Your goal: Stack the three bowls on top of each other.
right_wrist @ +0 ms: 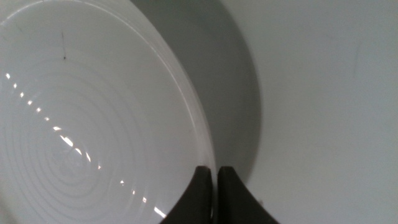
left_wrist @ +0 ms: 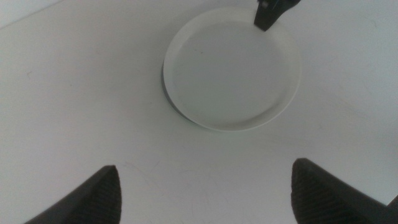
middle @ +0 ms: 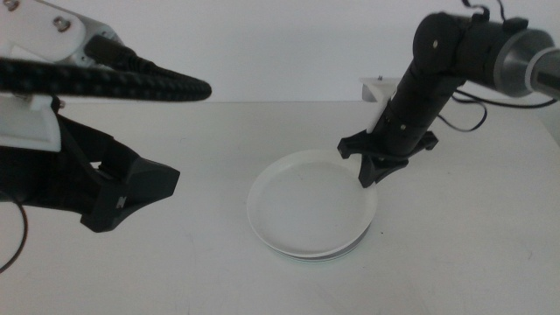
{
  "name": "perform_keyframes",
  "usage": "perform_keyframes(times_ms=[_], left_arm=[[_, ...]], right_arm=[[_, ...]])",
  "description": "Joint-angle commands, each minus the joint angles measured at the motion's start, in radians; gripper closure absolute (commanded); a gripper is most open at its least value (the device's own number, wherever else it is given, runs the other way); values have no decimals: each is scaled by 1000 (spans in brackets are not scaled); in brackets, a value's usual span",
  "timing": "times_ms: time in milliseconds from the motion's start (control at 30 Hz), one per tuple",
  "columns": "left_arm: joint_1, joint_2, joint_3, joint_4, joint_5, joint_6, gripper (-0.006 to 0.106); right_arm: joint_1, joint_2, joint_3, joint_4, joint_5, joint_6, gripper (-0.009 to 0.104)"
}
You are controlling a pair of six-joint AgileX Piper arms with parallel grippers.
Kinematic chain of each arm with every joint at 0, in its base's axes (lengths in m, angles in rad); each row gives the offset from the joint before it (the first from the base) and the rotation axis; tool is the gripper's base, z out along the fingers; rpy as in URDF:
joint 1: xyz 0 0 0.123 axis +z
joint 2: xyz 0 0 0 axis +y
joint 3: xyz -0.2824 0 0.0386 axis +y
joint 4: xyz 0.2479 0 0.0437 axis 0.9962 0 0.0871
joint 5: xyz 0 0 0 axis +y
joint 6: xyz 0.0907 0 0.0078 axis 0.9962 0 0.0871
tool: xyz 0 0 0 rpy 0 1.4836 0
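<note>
Nearest to us in the middle view, the left gripper (middle: 131,188) hangs high over the white worktop (middle: 455,254) on the left side, well apart from the dishes. In its own wrist view we see its two dark jaws spread wide with bare worktop between them, holding nothing.

Further in, near the centre of the worktop, sits the stack of bowls. The white bowl (middle: 311,204) is held just above it, shallow and plate-like. Under its near edge we make out a thin pale greenish rim (middle: 306,256) of a lower dish; we cannot tell how many dishes lie beneath, nor their colours with any certainty. From the left wrist view the white bowl (left_wrist: 231,70) shows as a full round, with the other arm's jaw tips just at its far rim.

Beyond that, the right gripper (middle: 372,175) comes down from the right, its tip at the far right rim of the white bowl. In the right wrist view we see its jaws pressed almost together on the bowl's thin rim (right_wrist: 202,134), pinching it.
</note>
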Motion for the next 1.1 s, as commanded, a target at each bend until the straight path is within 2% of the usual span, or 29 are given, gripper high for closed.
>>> perform_keyframes(times_ms=[0,233,633,833,1067], left_arm=[[-4,-9,-25,-18,-53,-4,-5],[-4,-9,-25,-18,-53,-4,-5],[-4,-9,-25,-17,-53,-4,-5],[-4,-9,-25,-15,-53,-4,-5],[-4,-9,-25,14,-109,-4,-5]], right_arm=[[-2,-59,16,36,-95,-13,96],[-2,-58,73,22,-238,-13,96],[-2,-16,73,15,-233,-5,95],[-2,-21,73,-3,-229,-5,78],[-3,-53,-1,-4,-169,-5,43]])
